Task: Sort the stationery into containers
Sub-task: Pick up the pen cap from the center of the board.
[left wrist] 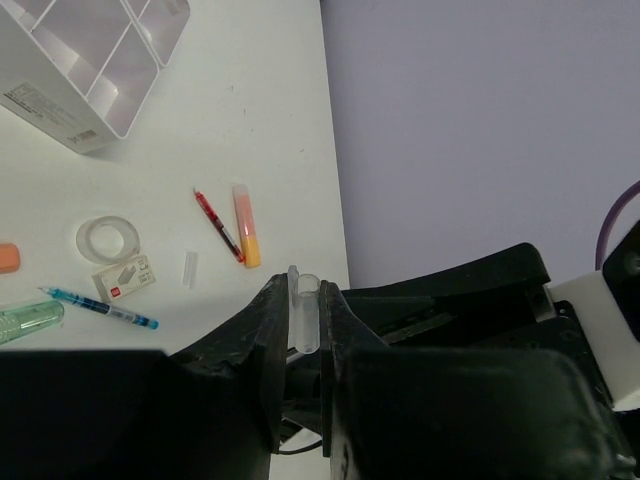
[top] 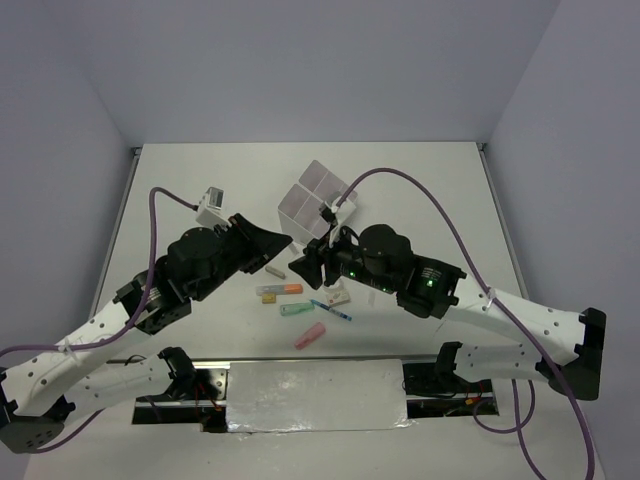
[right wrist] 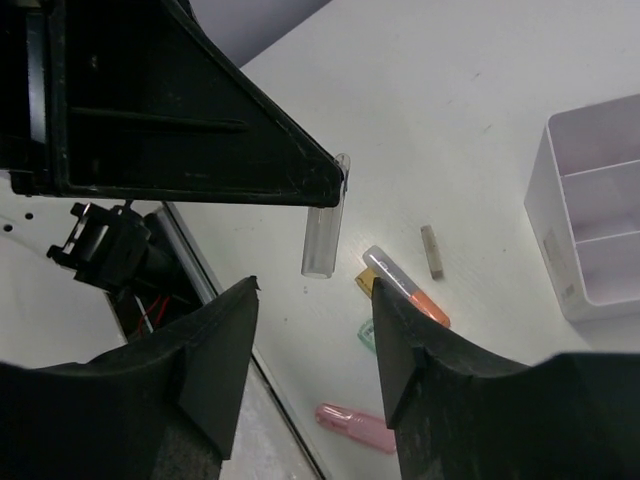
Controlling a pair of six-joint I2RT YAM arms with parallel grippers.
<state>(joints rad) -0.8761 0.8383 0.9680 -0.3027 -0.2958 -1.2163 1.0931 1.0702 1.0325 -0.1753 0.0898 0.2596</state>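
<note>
Left claw [left wrist: 303, 298] clamped narrow on a short clear plastic tube [left wrist: 306, 320], gripped near its top, most of its length hanging free below the fingers. Right claw [right wrist: 315, 292] faces it with jaws about half apart and nothing between them; the tube's free end hangs just ahead of that gap. Looks like a hand-over being set up. Both claws hover near the translucent white square six-compartment box [top: 315, 200], on its near side; the compartments in view look empty. Further out on the same side, the other stationery lies loose on the white bench [top: 420, 200]: orange marker [top: 280, 290], green marker [top: 297, 308], pink marker [top: 310, 336], thin blue pen [top: 330, 308], small labelled eraser [left wrist: 124, 278], clear tape roll [left wrist: 108, 238], red pen [left wrist: 218, 225]. Risks: the tube is smooth and held at one end, so a skewed pinch could swing it or squirt it out. If the left lets go early, it falls among the markers. The claws are close enough to knock together.
</note>
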